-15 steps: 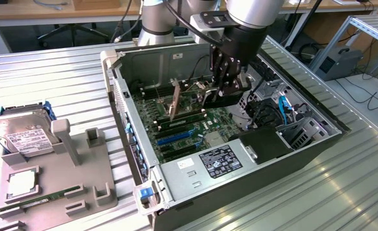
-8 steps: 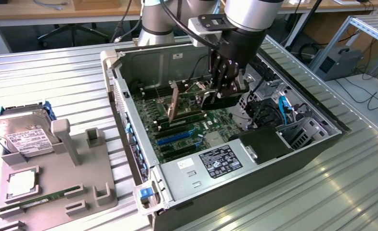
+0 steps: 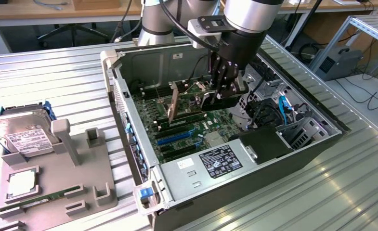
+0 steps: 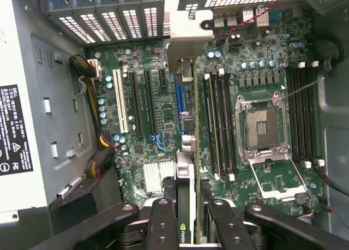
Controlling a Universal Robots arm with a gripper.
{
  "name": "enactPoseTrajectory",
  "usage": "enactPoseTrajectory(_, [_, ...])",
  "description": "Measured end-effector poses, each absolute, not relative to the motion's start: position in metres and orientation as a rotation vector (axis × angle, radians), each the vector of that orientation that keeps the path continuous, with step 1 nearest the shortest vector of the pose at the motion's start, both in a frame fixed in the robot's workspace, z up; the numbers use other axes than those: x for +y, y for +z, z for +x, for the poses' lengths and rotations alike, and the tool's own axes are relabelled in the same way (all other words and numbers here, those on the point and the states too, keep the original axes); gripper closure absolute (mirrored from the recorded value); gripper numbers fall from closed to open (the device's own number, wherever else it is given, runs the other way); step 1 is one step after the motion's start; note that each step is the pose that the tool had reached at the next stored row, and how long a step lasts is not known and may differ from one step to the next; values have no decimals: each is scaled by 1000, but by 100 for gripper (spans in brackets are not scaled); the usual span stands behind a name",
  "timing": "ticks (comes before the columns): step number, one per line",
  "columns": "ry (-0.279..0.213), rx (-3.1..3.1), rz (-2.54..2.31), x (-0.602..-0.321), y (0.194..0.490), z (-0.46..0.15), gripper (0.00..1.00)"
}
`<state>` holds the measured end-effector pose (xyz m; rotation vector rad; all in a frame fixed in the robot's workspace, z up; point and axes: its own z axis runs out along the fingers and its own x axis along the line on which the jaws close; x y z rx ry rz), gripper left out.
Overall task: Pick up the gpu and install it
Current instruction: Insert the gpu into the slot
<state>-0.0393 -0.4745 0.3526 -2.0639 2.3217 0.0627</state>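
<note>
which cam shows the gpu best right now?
Wrist view: the gpu runs edge-on from its silver bracket to the gripper clamped on it, over the motherboard. The exterior view shows a tan-brown sliver of it, upright inside the case, beside the gripper.

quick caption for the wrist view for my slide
claw holding a graphics card edge-on over the motherboard inside the computer case

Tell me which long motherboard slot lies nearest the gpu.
The blue slot, right beside the gpu in the gripper; the black slots and the white slot lie farther.
</note>
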Motion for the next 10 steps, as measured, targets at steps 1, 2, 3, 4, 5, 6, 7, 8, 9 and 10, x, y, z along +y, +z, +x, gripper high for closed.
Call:
enactPoseTrajectory(1, [63, 2322, -2064, -475, 353, -39, 73])
enactPoseTrajectory(2, [63, 2322, -2064, -475, 353, -39, 73])
enactPoseTrajectory(3, [63, 2322, -2064, -475, 353, -39, 73])
enactPoseTrajectory(4, [63, 2322, -2064, -475, 353, -39, 73])
enactPoseTrajectory(5, [63, 2322, -2064, -475, 353, -39, 73])
enactPoseTrajectory(6, [63, 2322, -2064, -475, 353, -39, 73])
enactPoseTrajectory(7, [63, 2322, -2064, -475, 353, -39, 73])
enactPoseTrajectory(8, [63, 2322, -2064, -475, 353, -40, 73])
enactPoseTrajectory(9, [63, 2322, -2064, -475, 353, -40, 73])
enactPoseTrajectory(10, [63, 2322, -2064, -474, 352, -40, 73])
